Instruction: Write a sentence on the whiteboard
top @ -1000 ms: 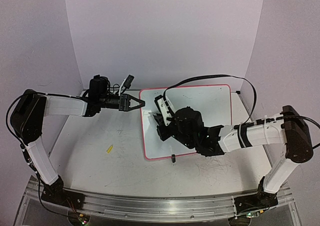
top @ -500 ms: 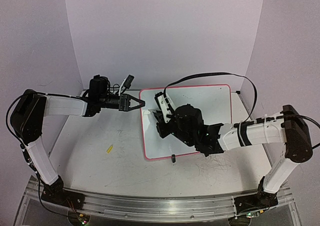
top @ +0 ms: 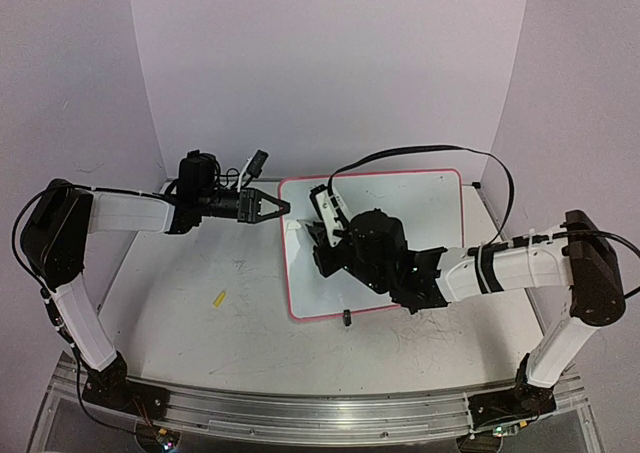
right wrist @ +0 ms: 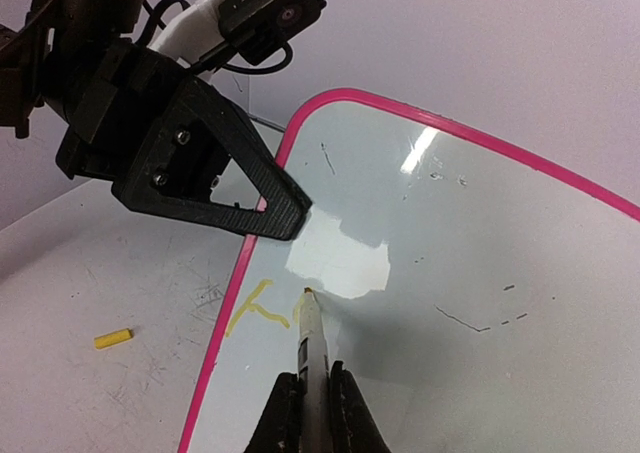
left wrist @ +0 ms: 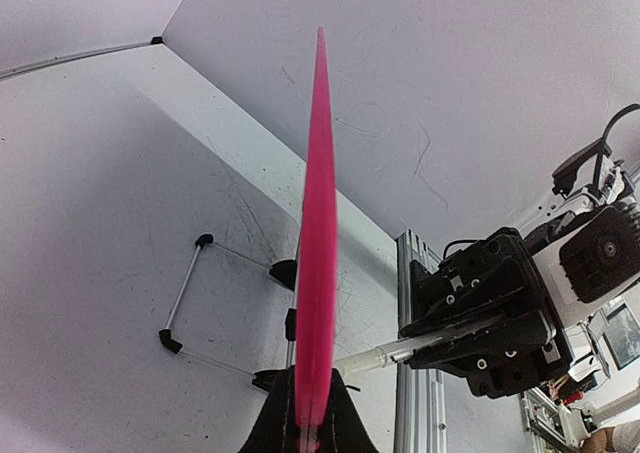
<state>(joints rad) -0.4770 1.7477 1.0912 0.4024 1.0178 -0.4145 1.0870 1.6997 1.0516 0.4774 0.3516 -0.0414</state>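
The whiteboard (top: 420, 198), white with a pink rim (left wrist: 318, 223), stands tilted on the table. My left gripper (top: 283, 207) is shut on its left rim near the far corner; in the left wrist view the jaws (left wrist: 308, 428) pinch the rim edge-on. My right gripper (right wrist: 312, 393) is shut on a pale marker (right wrist: 310, 333), whose yellow tip touches the board (right wrist: 480, 253) near the left rim. The sentence is only a few yellow strokes (right wrist: 255, 308) just left of the tip. In the top view the right gripper (top: 318, 235) hangs over the board's left part.
A small yellow cap (top: 218, 298) lies on the scuffed table left of the board. A black clip foot (top: 345, 318) sits at the board's near edge. A thin wire frame (left wrist: 190, 293) with black ends shows beside the rim. The right arm's cable arcs over the board.
The right gripper with the marker has shifted slightly toward the board's far left corner. The left arm has stayed still on the rim.
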